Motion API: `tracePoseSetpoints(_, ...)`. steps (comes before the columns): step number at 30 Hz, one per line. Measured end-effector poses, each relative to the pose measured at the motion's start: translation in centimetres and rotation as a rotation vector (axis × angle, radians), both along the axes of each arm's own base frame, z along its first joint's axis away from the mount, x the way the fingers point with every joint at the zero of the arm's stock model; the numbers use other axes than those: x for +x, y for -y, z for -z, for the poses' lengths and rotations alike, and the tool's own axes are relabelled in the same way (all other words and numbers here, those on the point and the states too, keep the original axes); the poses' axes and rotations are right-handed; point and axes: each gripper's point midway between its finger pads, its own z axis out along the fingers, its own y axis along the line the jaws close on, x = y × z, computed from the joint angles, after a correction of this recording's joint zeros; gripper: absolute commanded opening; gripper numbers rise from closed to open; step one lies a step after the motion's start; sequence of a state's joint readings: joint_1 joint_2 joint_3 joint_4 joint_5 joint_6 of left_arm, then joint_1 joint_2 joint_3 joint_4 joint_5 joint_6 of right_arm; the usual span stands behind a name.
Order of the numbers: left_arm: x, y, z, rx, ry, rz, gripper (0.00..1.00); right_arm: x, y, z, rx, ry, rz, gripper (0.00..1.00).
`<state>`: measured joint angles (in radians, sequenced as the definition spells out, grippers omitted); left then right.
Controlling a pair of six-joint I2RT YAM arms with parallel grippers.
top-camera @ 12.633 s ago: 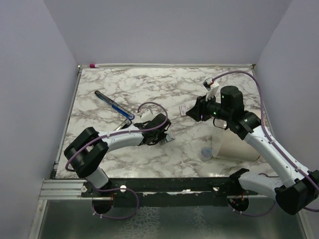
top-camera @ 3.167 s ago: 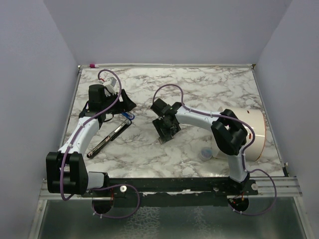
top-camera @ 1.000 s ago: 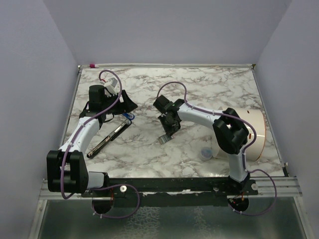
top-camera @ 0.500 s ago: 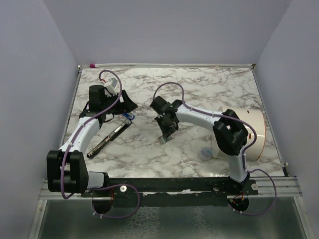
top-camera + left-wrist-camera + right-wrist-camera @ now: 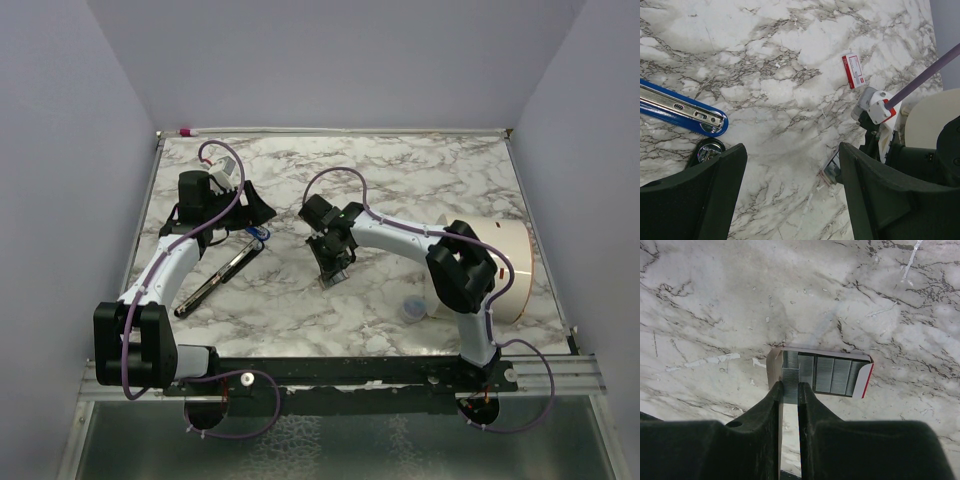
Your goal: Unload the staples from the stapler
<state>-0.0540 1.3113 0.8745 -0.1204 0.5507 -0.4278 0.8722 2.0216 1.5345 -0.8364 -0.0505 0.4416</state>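
Observation:
The stapler (image 5: 215, 278), long, blue and black, lies opened out flat at the left; its blue half with the metal rail (image 5: 682, 107) shows in the left wrist view. My left gripper (image 5: 262, 210) (image 5: 790, 150) hovers open beside it, holding nothing. Mid-table, my right gripper (image 5: 335, 260) (image 5: 789, 386) is shut on a silvery strip of staples (image 5: 790, 377) at the left end of a small open white box with a red end (image 5: 866, 380) (image 5: 333, 278). Several more strips of staples (image 5: 835, 375) lie side by side in that box.
A white roll with an orange rim (image 5: 508, 268) lies at the right, a small clear cap (image 5: 410, 308) in front of it. A white piece with red marks (image 5: 853, 70) lies beyond the box. A pink-tipped marker (image 5: 186, 131) rests at the back left corner.
My right gripper's fingers have narrowed onto the staple strip, and the wrist came down and across to the box. The left arm has risen and moved left; the stapler has stayed still.

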Motion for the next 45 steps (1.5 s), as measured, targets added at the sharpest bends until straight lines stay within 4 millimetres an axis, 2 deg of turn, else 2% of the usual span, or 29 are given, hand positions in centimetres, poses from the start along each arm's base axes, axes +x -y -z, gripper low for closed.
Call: tracePoseSetpoints(45, 0.0, 0.0, 0.0, -0.001, 0.0, 0.002, 0.77, -0.7, -0.1, 1.1, -0.014, -0.029, -0.02, 0.13)
